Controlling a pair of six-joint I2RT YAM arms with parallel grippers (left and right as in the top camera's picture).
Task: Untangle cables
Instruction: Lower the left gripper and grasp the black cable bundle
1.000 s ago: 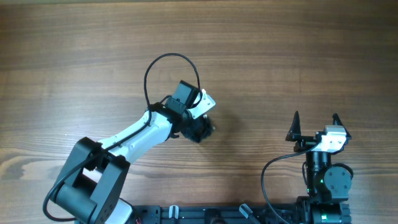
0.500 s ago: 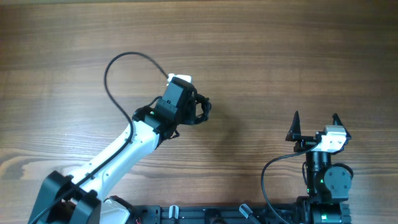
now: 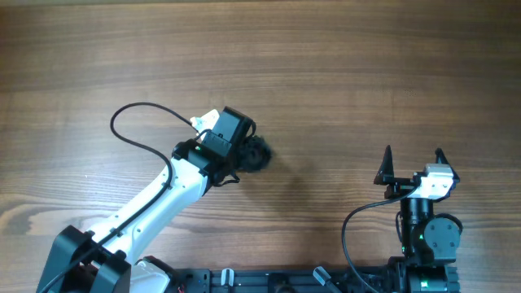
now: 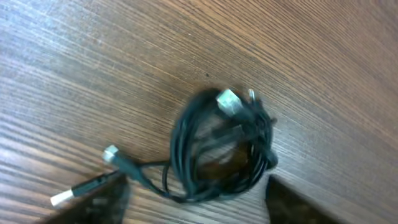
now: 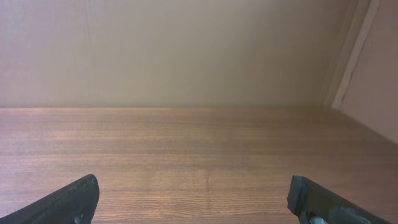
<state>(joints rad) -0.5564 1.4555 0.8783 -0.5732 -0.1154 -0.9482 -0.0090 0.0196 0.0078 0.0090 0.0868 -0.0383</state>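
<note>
The cables are thin black cords bunched in a small coil with silver plug ends, lying on the wooden table. One plug end trails out to the left. My left gripper hovers over the near edge of the coil, jaws open, a finger on either side and neither gripping it. In the overhead view the cables peek out from under the left gripper, which hides most of them. My right gripper stands open far to the right, nothing between its fingers.
The left arm's own thick black wire loops out to the left of its wrist. The right arm's base sits at the near edge. A pale wall rises behind the table.
The left jaws have gone from shut to open, and the coil now rests on the table. The left wrist turned and its wire loop swung left. The right arm stayed still.
</note>
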